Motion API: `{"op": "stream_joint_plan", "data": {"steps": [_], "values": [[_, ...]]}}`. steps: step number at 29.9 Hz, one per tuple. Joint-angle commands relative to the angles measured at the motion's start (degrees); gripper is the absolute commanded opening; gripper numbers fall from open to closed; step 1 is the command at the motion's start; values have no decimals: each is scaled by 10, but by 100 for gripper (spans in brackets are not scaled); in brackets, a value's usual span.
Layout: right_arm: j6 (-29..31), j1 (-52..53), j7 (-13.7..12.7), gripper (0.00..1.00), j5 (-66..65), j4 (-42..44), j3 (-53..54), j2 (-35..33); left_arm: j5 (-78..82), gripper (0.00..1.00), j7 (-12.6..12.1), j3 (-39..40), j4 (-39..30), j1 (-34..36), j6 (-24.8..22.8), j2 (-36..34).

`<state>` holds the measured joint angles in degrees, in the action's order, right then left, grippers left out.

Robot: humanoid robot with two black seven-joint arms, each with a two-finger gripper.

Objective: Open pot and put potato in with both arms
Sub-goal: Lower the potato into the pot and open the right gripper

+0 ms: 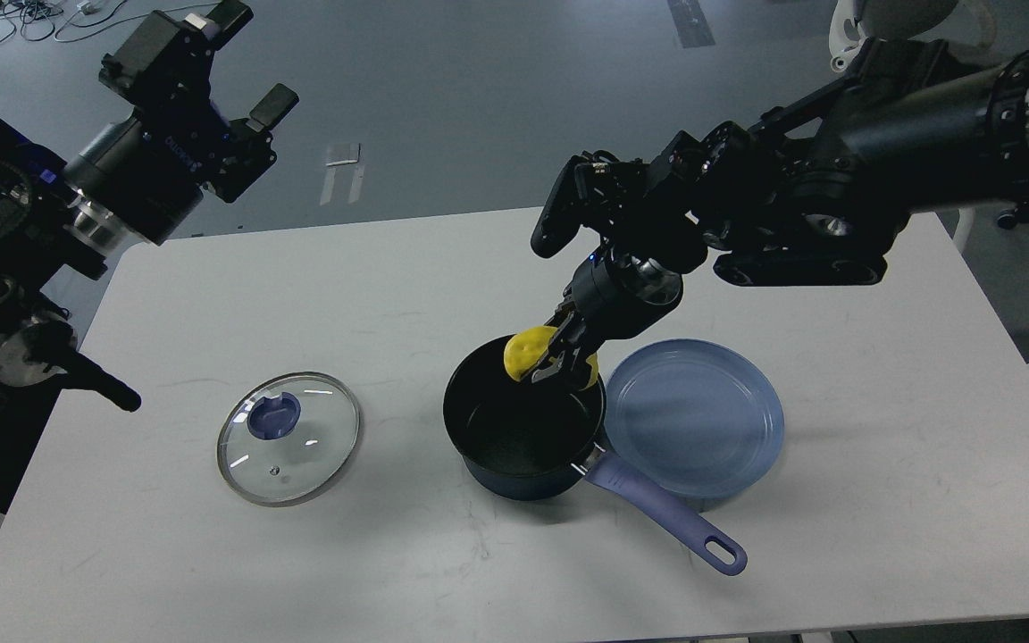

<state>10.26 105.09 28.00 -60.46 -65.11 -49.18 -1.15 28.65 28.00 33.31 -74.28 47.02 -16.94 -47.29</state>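
Lid (289,438): off, lying on the surface, far left of the right gripper (559,362).
Potato (528,351): clamped in the right gripper, over the pot (523,424) mouth; release left.
Left gripper (242,67): fingers apart, empty.

Setting: robotics lab or test bay, not a home kitchen. Evidence: plain white table (211,572) standing alone on a wide bare grey floor (479,98). Strips of tape (341,170) stuck to the floor beyond the table's far edge; another strip (690,22) farther back. Loose cables (5,22) lie tangled on the floor near the far left corner of the room view. A dark knob on the right arm shows past the table's far right corner. Kitchenware on the table is toy-like, with no stove or sink around it.
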Motion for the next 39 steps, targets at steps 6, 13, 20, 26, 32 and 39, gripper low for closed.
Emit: {"op": "stream_joint_plan", "data": {"steps": [6,13,20,26,32,39], "values": [[-22,-30,0,28,25,24,-3,12,0,98,-1,4,-8,-1,1,1],[-26,-48,0,29,39,40,-5,12,0,98,-1,4,-8,-4,0,0],[-28,-60,0,32,60,48,-18,12,0,98,-1,4,-9,-4,0,0],[-28,-64,0,32,65,46,-18,12,0,98,-5,11,-9,-4,0,1],[-28,-77,0,32,66,45,-18,12,0,98,-9,12,-10,-8,0,2],[-32,-90,0,49,67,47,-18,12,0,98,-9,14,-13,-10,0,2]]}}
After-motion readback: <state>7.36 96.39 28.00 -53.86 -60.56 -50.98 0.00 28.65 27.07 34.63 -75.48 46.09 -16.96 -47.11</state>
